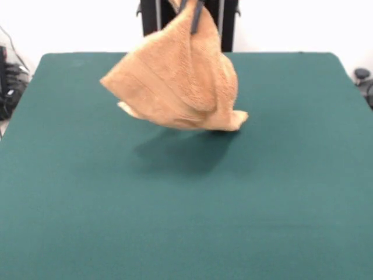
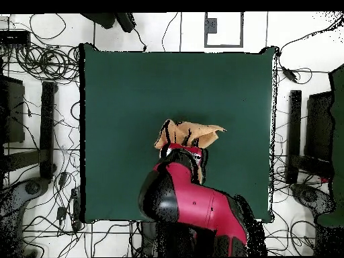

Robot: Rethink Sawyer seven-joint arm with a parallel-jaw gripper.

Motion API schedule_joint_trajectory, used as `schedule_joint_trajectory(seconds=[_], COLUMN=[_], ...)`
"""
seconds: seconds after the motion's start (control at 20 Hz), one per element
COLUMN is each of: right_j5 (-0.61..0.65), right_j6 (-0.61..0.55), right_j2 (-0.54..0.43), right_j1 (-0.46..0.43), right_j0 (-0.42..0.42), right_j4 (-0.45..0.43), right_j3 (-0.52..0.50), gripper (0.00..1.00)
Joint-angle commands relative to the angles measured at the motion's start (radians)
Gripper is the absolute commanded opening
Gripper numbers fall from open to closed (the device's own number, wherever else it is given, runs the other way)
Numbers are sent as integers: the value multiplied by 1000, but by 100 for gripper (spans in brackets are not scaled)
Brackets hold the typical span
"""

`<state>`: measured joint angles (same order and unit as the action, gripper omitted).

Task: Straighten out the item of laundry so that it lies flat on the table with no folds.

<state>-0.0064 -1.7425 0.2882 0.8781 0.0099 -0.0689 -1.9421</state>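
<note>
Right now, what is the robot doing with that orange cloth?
The robot's hand is pinching the orange towel by its top and holding it up over the green table. The towel hangs bunched and folded. Its lowest corner looks to be at or just above the table. It is not lying flat yet.

Bare table [image 1: 186, 233] — hanging towel [image 1: 175, 81] mid-way

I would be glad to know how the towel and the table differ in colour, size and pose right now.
The towel is tan-orange; the table is dark green. The towel is small, covering only a little of the much larger table. The towel hangs bunched and folded from the gripper, only its lowest corner near the surface, while the table lies flat and level. Both look like soft cloth surfaces.
</note>
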Motion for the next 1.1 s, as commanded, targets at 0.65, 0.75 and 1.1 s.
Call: schedule_joint_trajectory(seconds=[0.65,0.75,1.1], right_j5=[173,186,172], right_j6=[-163,-169,-200], right_j2=[315,326,350], right_j1=[-79,-80,-97], right_j0=[244,256,277], right_j4=[24,27,49], right_j3=[156,161,154], gripper=[0,0,0])
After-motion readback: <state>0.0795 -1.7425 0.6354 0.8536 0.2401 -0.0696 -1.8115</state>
